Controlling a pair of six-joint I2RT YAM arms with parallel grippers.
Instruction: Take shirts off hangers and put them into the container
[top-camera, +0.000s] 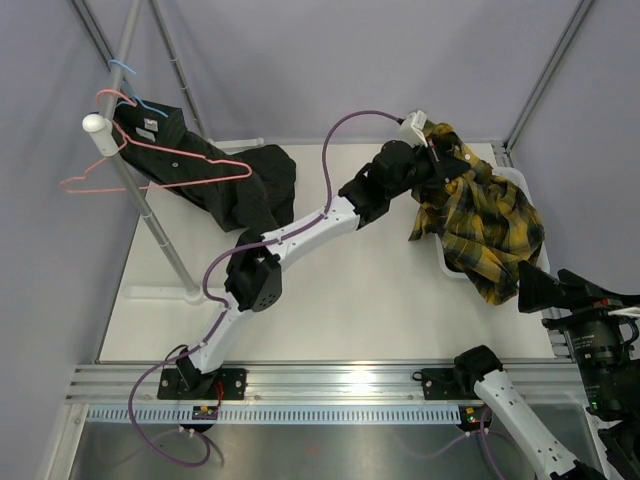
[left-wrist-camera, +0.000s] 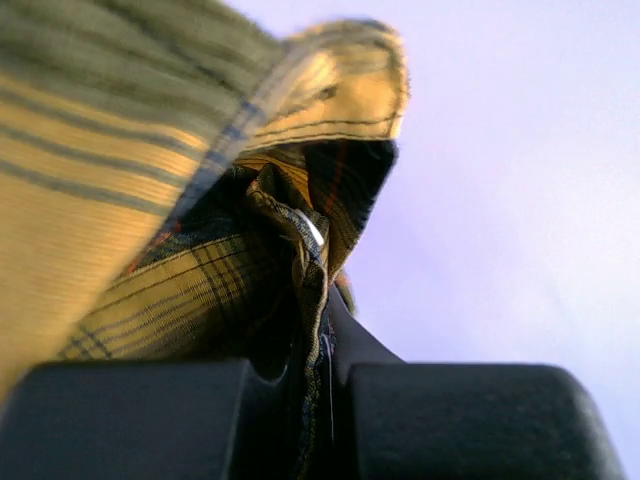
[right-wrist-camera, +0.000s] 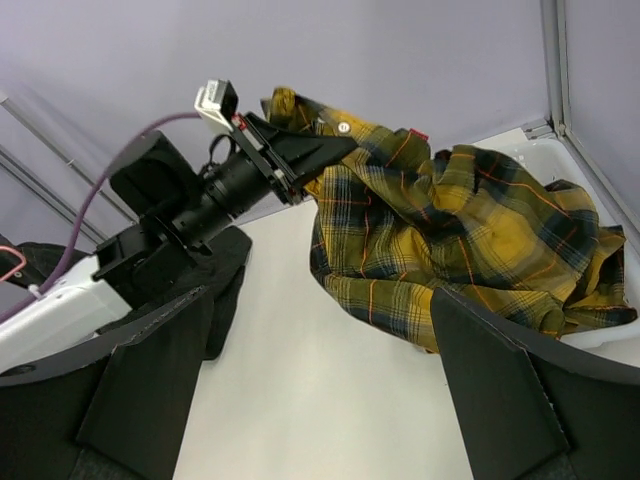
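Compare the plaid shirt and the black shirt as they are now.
The plaid shirt is yellow and black; the black shirt is plain dark. The plaid shirt is pinched by the left gripper and drapes over the container; the black shirt hangs at the rail on the blue hanger, ungripped. Both are crumpled cloth.

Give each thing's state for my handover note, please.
left gripper: shut on plaid shirt.
right gripper: open, empty.
plaid shirt: held up, lower part draped over container.
black shirt: hanging at rail, tail on table.
pink hangers: at rail, by black shirt.
blue hanger: on rail.
container: mostly covered.
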